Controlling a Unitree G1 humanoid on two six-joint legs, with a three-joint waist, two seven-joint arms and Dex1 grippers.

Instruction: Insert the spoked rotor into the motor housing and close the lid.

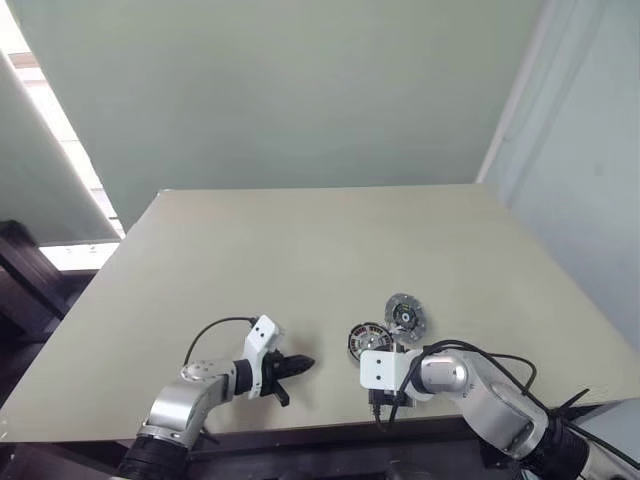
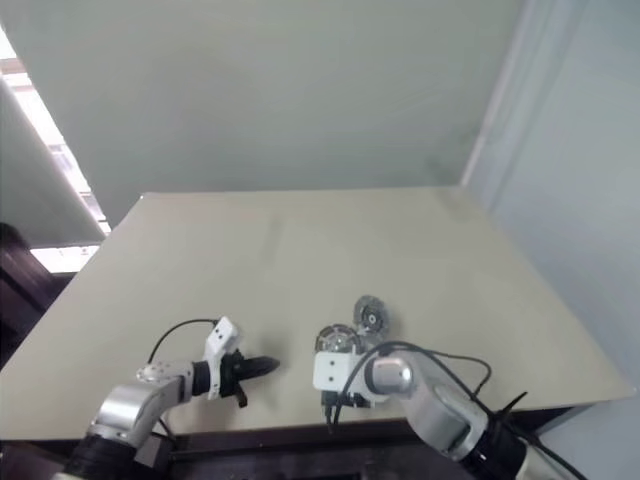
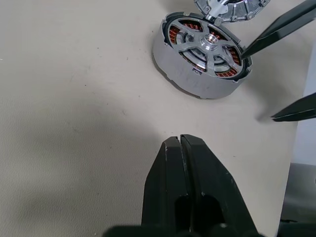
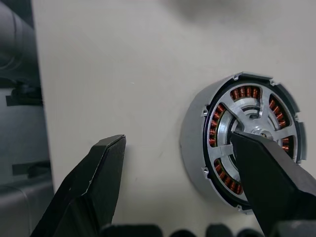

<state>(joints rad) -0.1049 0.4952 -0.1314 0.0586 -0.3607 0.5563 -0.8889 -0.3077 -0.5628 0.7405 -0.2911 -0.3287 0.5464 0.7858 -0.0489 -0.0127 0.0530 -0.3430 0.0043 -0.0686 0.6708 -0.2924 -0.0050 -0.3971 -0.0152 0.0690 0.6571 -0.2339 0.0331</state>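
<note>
The motor housing (image 3: 183, 72) rests on the table near its front edge, copper windings showing between the spokes. The silver spoked rotor (image 3: 207, 43) sits inside it, level with the rim. The grey lid (image 1: 406, 315) stands swung open, joined to the housing's far edge. My right gripper (image 4: 177, 142) is open and points down at the housing: one finger reaches over the rotor's face near the hub, the other is off to the side over bare table. My left gripper (image 3: 178, 140) is shut on nothing, lying low over the table a short way left of the housing.
The beige table (image 1: 300, 250) stretches wide behind and to both sides of the motor. Its front edge runs close under both arms. Black cables (image 1: 500, 365) loop off the right arm near the front right corner.
</note>
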